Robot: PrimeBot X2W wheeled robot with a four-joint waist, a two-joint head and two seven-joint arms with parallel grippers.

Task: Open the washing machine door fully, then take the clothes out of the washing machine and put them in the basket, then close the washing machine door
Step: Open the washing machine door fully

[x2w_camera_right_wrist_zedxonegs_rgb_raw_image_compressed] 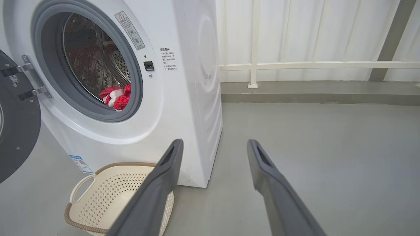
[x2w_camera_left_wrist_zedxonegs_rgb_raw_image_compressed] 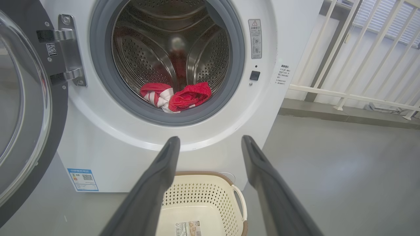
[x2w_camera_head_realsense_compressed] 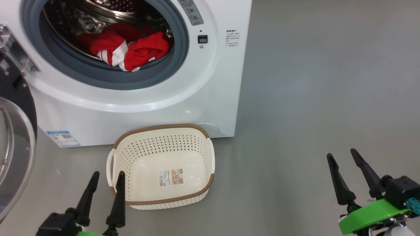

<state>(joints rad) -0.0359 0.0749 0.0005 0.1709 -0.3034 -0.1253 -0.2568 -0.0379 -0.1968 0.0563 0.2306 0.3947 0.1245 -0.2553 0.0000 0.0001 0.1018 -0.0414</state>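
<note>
The white washing machine (x2w_camera_head_realsense_compressed: 197,98) stands with its round black-rimmed door (x2w_camera_head_realsense_compressed: 16,141) swung wide to the left. Red clothes (x2w_camera_head_realsense_compressed: 131,49) with white stripes lie at the front of the steel drum, also seen as clothes (x2w_camera_left_wrist_zedxonegs_rgb_raw_image_compressed: 183,95) and clothes (x2w_camera_right_wrist_zedxonegs_rgb_raw_image_compressed: 117,98). The cream basket (x2w_camera_head_realsense_compressed: 157,170) with a brown rim sits empty on the floor before the machine. My left gripper (x2w_camera_head_realsense_compressed: 108,175) is open, low at the basket's left handle. My right gripper (x2w_camera_head_realsense_compressed: 341,155) is open, far right of the basket over bare floor. Both hold nothing.
Grey floor (x2w_camera_head_realsense_compressed: 311,98) spreads to the right of the machine. A white railing (x2w_camera_right_wrist_zedxonegs_rgb_raw_image_compressed: 315,65) and a low ledge run behind it. The open door's hinge (x2w_camera_left_wrist_zedxonegs_rgb_raw_image_compressed: 65,49) juts at the machine's left.
</note>
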